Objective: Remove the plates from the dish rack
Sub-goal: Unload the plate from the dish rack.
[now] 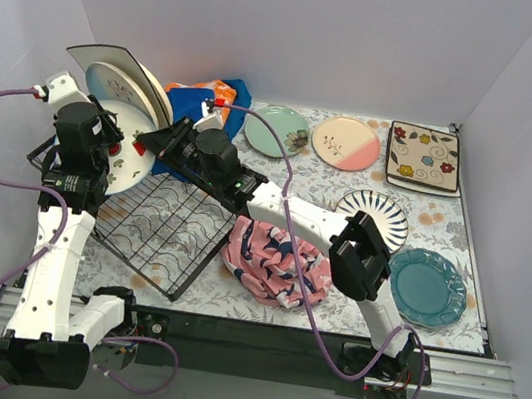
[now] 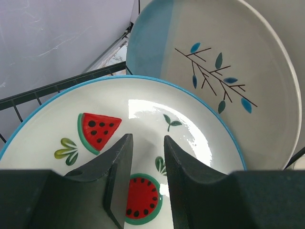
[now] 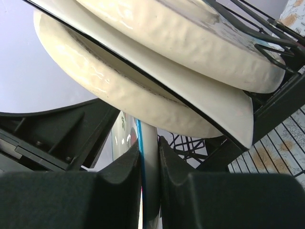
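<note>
1. The left end effector hovers over the face of the watermelon plate. Its fingers are slightly spread, with nothing between them. It looks well placed to steady things if the lift tugs the rack.
2. The rack sits askew on the left of the bench. It holds what I count as three plates, the rearmost partly hidden.
3. The right end effector is pinching the watermelon plate's blue rim edge-on. For a clean lift, draw the plate out along its slot, away from the blue-and-cream plate leaning just behind it. The glaze probably makes the rim slippery, so a deep pinch is safer.
4. One pink cloth lies beside the rack, and blue-and-orange cloths lie behind it, number unclear.
5. Five plates lie on the bench: green, pink-and-cream, striped, square and teal.
</note>
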`<state>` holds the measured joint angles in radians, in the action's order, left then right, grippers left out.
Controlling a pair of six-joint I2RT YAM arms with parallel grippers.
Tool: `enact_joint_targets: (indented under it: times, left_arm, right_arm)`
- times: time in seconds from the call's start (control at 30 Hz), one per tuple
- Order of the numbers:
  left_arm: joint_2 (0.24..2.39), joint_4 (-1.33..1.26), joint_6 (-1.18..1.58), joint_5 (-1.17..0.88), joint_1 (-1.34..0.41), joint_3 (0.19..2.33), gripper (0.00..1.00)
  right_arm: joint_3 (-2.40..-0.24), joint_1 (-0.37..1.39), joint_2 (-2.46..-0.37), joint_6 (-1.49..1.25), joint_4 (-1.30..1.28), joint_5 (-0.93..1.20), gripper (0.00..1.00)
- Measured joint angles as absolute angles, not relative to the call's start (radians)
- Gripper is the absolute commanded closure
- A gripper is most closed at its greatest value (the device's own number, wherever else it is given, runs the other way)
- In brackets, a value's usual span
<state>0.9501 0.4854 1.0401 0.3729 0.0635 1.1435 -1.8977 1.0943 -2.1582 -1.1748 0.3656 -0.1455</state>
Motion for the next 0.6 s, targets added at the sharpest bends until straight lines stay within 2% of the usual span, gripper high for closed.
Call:
enact_joint_targets:
  times: [0.3,0.6]
  left_arm:
    - [0.952,0.504,1.037,0.358,0.064,1.215,0.69]
    - [0.952,0.550,1.023,0.329,0.064,1.413,0.68]
  right_arm:
    - [-1.810,1.079,-2.114,-1.259,0.383,-0.071,0.99]
    - [-1.696,1.065,-2.028,-1.302,0.399,-0.018,0.99]
